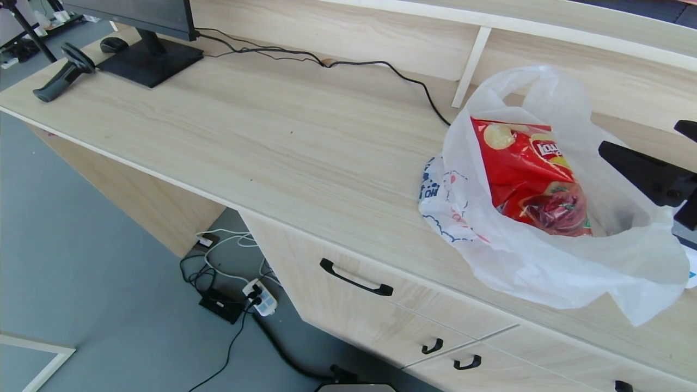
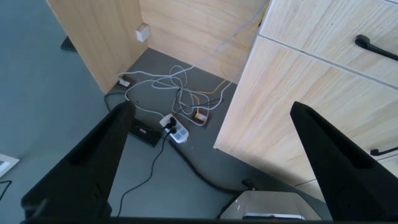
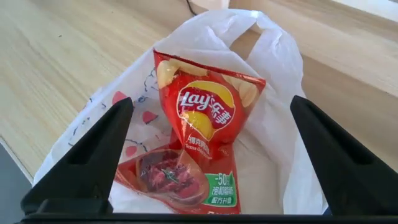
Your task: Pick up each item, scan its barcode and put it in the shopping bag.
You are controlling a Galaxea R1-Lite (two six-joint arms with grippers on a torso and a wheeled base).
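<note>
A white plastic shopping bag (image 1: pixel 550 256) lies open on the right of the wooden counter (image 1: pixel 283 136). Inside it a red chip bag (image 1: pixel 523 163) leans upright. My right gripper (image 1: pixel 667 152) hovers open just above the bag's right side. From the right wrist view, the gripper (image 3: pixel 211 162) has its fingers spread wide over the chip bag (image 3: pixel 208 112), holding nothing. My left gripper (image 2: pixel 211 162) hangs open at about counter height over the floor. A black barcode scanner (image 1: pixel 60 79) lies at the counter's far left.
A monitor stand (image 1: pixel 150 60) and a mouse (image 1: pixel 113 44) sit at the back left, with a black cable (image 1: pixel 348 65) running across the counter. Drawers with black handles (image 1: pixel 355 277) are below. Cables and a power strip (image 2: pixel 174 129) lie on the floor.
</note>
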